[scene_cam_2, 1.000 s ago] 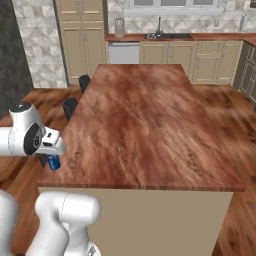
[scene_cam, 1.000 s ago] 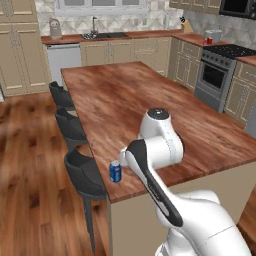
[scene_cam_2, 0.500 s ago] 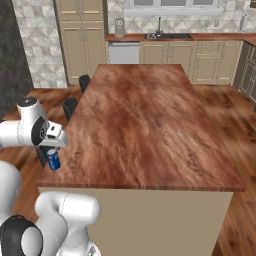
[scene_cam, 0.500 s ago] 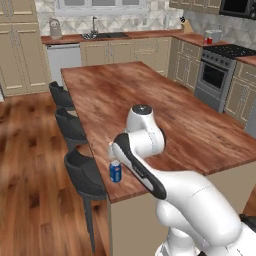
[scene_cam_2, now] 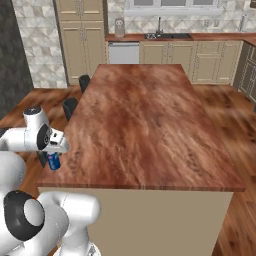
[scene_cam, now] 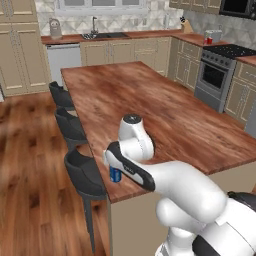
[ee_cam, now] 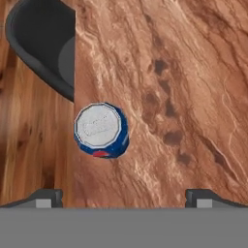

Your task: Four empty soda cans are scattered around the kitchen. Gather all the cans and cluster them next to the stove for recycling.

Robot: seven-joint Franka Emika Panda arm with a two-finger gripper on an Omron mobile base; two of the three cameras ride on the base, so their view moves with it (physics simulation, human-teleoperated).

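Note:
A blue soda can point(scene_cam: 115, 175) stands upright at the near left edge of the wooden island point(scene_cam: 165, 115). My gripper point(scene_cam: 113, 162) hangs just above it, pointing down. In the hand view its silvery top point(ee_cam: 100, 127) lies ahead of the open gripper point(ee_cam: 124, 197), left of the midline, and the fingertips point(ee_cam: 46, 196) stand wide apart with nothing between them. From the right, the can point(scene_cam_2: 53, 161) shows under the hand point(scene_cam_2: 55, 147). The stove point(scene_cam: 217, 75) stands far off at the right wall. A small red object point(scene_cam: 209, 39) sits on the counter beside it; too small to tell if it is a can.
Three dark stools point(scene_cam: 85, 172) line the island's left side, the nearest one right beside the can point(ee_cam: 43, 48). The island's edge point(ee_cam: 75, 160) runs just left of the can. A sink point(scene_cam: 102, 35) and cabinets fill the back wall.
The arm has swung left and the hand has come over the blue can. The can has not moved and the jaws stayed wide.

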